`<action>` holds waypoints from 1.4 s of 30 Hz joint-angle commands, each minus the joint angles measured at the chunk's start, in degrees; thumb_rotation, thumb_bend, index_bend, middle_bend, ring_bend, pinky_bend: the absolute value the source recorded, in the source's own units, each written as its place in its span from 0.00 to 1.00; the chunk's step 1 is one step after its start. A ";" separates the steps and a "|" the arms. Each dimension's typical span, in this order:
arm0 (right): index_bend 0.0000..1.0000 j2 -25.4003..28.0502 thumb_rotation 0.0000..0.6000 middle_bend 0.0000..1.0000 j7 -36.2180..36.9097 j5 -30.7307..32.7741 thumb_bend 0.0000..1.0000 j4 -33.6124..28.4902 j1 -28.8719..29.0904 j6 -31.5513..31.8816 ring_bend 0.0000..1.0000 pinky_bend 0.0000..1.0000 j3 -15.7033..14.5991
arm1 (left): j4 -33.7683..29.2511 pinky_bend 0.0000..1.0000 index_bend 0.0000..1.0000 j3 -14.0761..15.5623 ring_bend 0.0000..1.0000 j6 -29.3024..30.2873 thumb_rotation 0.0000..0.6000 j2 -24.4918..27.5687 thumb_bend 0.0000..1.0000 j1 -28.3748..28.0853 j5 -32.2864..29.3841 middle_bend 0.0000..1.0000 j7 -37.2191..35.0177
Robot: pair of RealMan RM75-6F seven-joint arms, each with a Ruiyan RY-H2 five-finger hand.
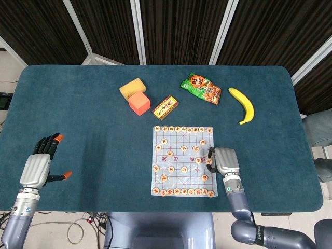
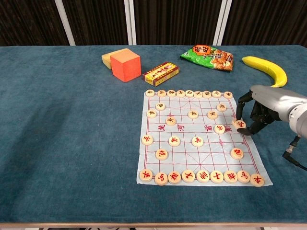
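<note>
From the head view, I had my right hand [image 1: 226, 160] at the right edge of the chess board [image 1: 182, 161], its fingers curled down over a round chess piece [image 1: 209, 161] on the board's right-hand file, about midway between the two back rows. My left hand [image 1: 37, 167] hovered well apart above the blue tabletop [image 1: 93, 135] near the left front corner, released, its fingers spread and holding nothing. Beyond the board lay a yellow sponge [image 1: 132, 87] touching an orange cube [image 1: 139, 102], a small red-and-yellow box [image 1: 166, 107], a green snack bag [image 1: 201, 88] and a banana [image 1: 243, 105].

From the chest view, my right hand [image 2: 261, 111] came in from the right, and its dark fingers [image 2: 253, 125] pinched the chess piece [image 2: 239, 124] at the board's right edge, just beside another piece [image 2: 219, 128] on the river line. I could not tell whether the piece was lifted clear of the chess board [image 2: 199, 139] or touching it. The orange cube [image 2: 125, 64] stood in front of the yellow sponge [image 2: 109, 58], with the small box [image 2: 161, 73] to their right, then the snack bag [image 2: 207, 57] and the banana [image 2: 265, 68] at the far right. My left hand was out of this view.
</note>
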 commanded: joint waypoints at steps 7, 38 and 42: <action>0.56 -0.01 1.00 1.00 -1.46 3.61 0.36 1.95 2.31 -1.46 1.00 1.00 2.91 | 0.24 0.00 0.00 -0.11 0.00 -0.35 1.00 -0.12 0.00 -0.19 -0.28 0.00 -0.01; 0.56 -1.57 1.00 1.00 -1.43 6.47 0.36 5.89 3.90 -2.32 1.00 1.00 2.88 | 0.08 0.00 0.00 -0.21 0.00 -0.65 1.00 -0.03 0.00 -0.33 -0.79 0.00 -0.17; 0.56 -1.82 1.00 1.00 -1.39 6.31 0.36 6.22 4.01 -2.35 1.00 1.00 2.72 | 0.10 0.00 0.00 -0.24 0.00 -0.61 1.00 -0.08 0.00 -0.33 -0.85 0.00 -0.14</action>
